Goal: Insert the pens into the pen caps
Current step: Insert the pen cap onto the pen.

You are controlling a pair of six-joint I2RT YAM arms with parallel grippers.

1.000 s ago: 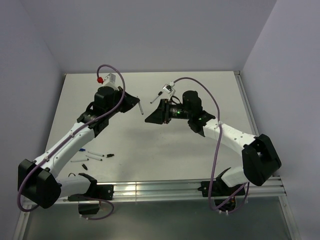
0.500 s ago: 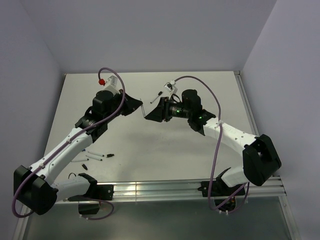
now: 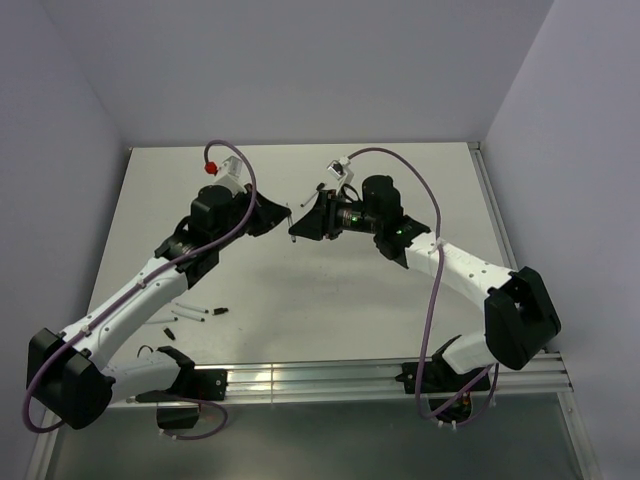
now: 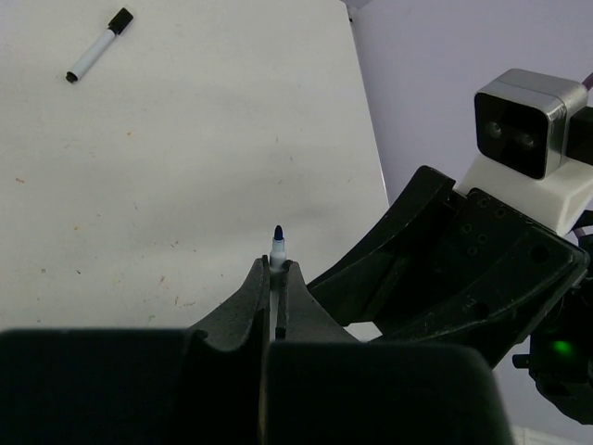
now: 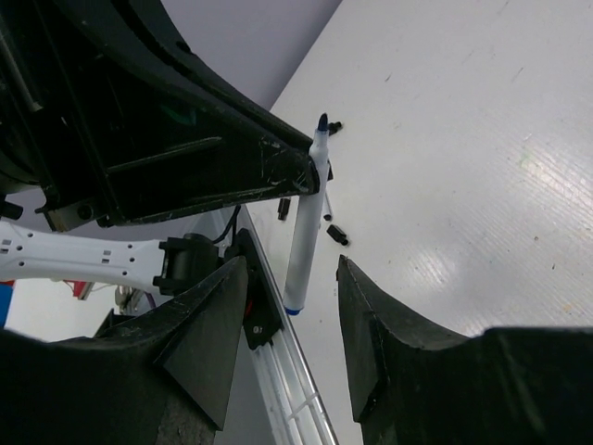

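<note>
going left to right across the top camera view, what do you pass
loose pens → left tool → right tool → right arm's big black joint. the held pen overlaps both tools there, so it's left out

White links [image 3: 465, 272], black joints [image 3: 520, 320] and fingers [image 5: 398, 334], looping purple cables [image 3: 432, 310].

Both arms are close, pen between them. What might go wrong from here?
The left gripper pinches the pen only near its tip, so the barrel may pivot or slip if nudged. The right gripper stands open around the pen's tail; closing off-centre could knock it loose. The grippers sit very close, so a small move may make them collide.
</note>
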